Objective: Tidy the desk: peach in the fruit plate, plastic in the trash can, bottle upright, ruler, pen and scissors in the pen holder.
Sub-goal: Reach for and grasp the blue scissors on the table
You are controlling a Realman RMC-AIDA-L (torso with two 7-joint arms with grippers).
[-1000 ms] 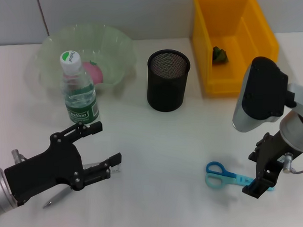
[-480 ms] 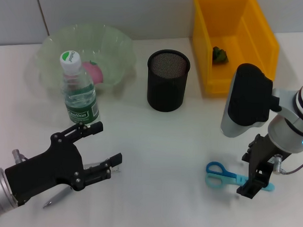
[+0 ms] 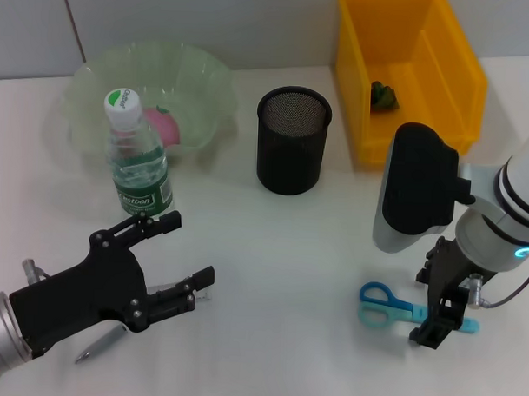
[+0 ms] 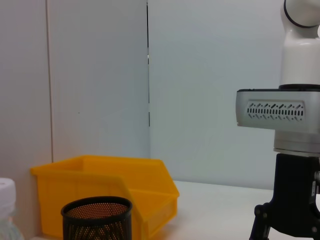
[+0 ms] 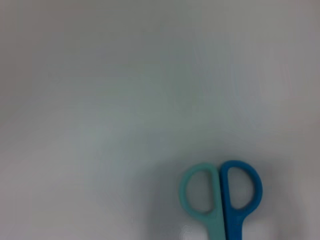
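Head view: the white desk [image 3: 289,251] carries a translucent green ruffled fruit plate [image 3: 199,83] near its far left corner, with a pink peach [image 3: 163,125] lying in it. A clear plastic bottle with a green label and white cap [image 3: 137,163] stands upright just in front of the plate. A black mesh pen holder [image 3: 293,140] stands near the middle of the far edge, and a yellow plastic bin [image 3: 408,73] with a small dark green scrap [image 3: 384,96] inside sits toward the far right. The black left gripper [image 3: 188,260] hovers near the front left edge, its fingers spread apart, above a grey pen [image 3: 103,342]. The black right gripper [image 3: 440,324] points down over the blades of the blue and teal scissors [image 3: 384,306] near the front right edge; its fingers are apart.

Left wrist view: the pen holder [image 4: 97,219] stands in front of the yellow bin [image 4: 125,187], with the right arm beyond.

Right wrist view: the scissors' [image 5: 222,195] two handle loops lie flat on the desk [image 5: 125,100].
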